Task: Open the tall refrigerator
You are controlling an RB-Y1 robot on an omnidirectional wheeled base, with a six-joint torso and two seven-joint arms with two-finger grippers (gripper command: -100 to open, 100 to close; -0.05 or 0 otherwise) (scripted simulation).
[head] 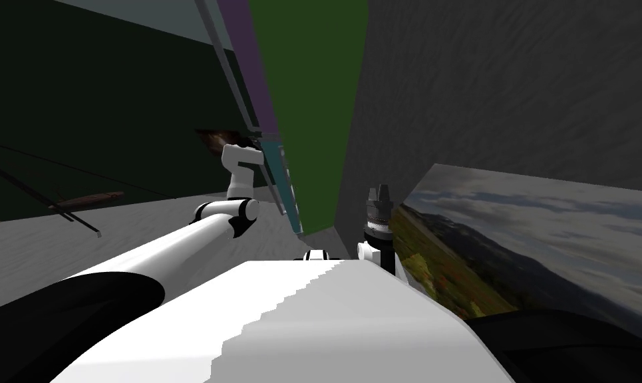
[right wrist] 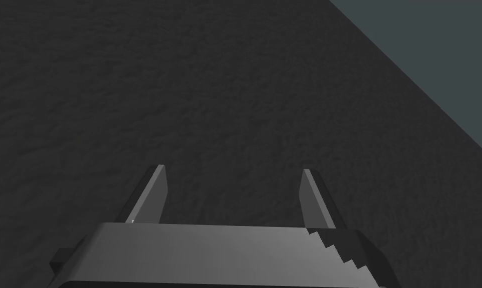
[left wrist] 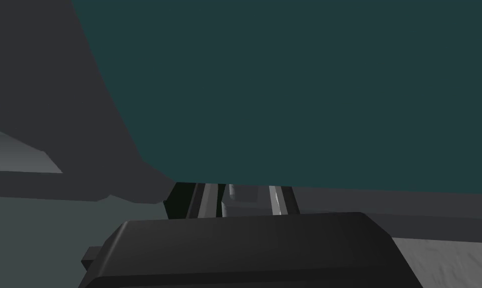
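The tall refrigerator point(head: 306, 100) stands straight ahead as a green slab with a teal and purple door edge point(head: 276, 166). A long grey handle point(head: 236, 80) runs along that edge. My left arm reaches out to it, and the left gripper point(head: 249, 141) sits at the handle. In the left wrist view the teal door face point(left wrist: 294, 90) is very close. The left gripper point(left wrist: 242, 200) has its fingers point(left wrist: 277, 200) drawn close together, with a light grey bar of the handle point(left wrist: 232, 197) between them. My right gripper point(head: 379, 199) is held low by my chest. In the right wrist view it point(right wrist: 232, 195) stands open and holds nothing.
A dark grey wall point(head: 512, 86) rises right of the refrigerator, with a large landscape picture point(head: 532, 246) low on it. Pale grey floor point(head: 113, 233) spreads to the left, where a thin dark frame point(head: 73, 216) lies. Behind it is a dark green wall point(head: 80, 100).
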